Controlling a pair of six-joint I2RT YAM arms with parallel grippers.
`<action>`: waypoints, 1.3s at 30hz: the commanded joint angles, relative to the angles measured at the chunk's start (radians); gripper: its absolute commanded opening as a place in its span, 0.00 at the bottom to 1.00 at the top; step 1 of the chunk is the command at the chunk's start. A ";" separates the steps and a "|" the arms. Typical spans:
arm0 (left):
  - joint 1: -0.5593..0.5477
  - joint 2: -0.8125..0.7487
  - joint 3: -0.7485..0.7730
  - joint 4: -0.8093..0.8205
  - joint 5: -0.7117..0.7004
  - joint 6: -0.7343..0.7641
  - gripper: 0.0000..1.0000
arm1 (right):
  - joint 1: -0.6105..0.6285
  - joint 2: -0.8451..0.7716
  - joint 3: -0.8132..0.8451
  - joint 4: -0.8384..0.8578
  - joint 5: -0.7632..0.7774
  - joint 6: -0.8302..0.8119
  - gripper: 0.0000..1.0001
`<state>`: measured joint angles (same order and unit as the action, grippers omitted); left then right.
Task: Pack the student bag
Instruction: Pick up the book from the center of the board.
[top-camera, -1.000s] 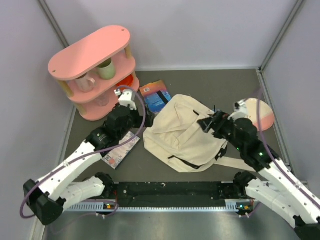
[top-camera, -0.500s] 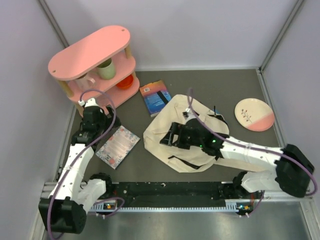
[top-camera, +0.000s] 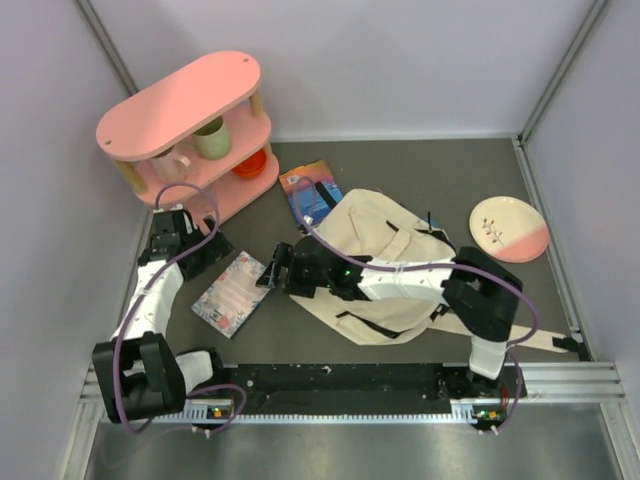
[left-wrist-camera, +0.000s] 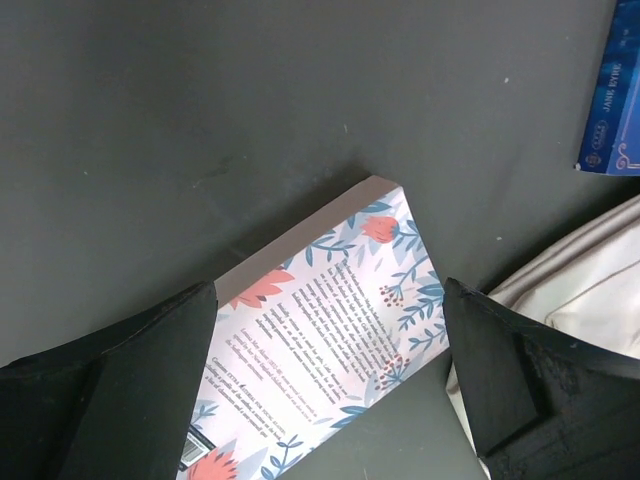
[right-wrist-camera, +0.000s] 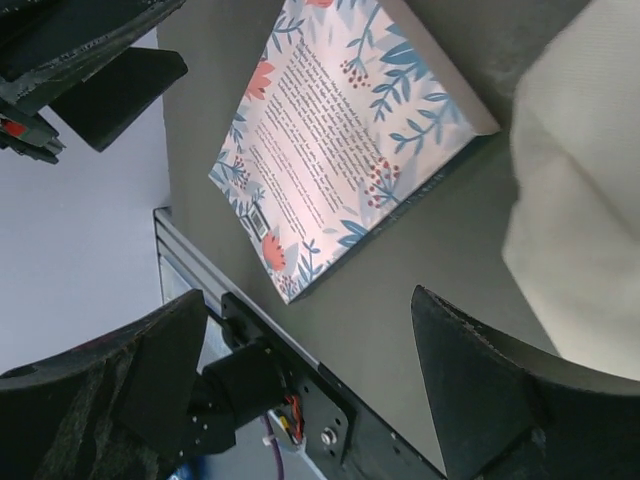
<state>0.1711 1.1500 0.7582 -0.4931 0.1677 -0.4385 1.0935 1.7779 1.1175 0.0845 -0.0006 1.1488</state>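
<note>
Floral-covered paperback book (top-camera: 235, 293) lies flat just beside cream canvas backpack (top-camera: 370, 225).
Left gripper (left-wrist-camera: 330, 290) and right gripper (right-wrist-camera: 308, 300) hover at book, fingers apart, gripping nothing.

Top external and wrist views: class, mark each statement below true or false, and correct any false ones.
1. The floral book lies on the table, outside the student bag. True.
2. The right gripper is clamped on the floral book. False: its jaws are open and hold nothing; the book lies free.
3. The plate sits on the pink shelf. False: it lies on the table, right of the bag.
4. The left gripper is open. True.
</note>
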 joint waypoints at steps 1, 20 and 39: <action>0.018 0.037 0.027 0.037 -0.031 0.020 0.99 | 0.040 0.104 0.120 0.015 -0.019 0.049 0.82; 0.042 0.183 -0.077 0.156 0.153 -0.018 0.98 | 0.023 0.353 0.425 -0.230 0.039 -0.018 0.81; 0.042 0.133 -0.215 0.335 0.342 -0.183 0.93 | -0.153 0.520 0.705 -0.221 -0.160 -0.173 0.82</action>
<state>0.2241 1.3151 0.5701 -0.1684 0.4034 -0.5552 0.9627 2.2681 1.7138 -0.2062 -0.1028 1.0466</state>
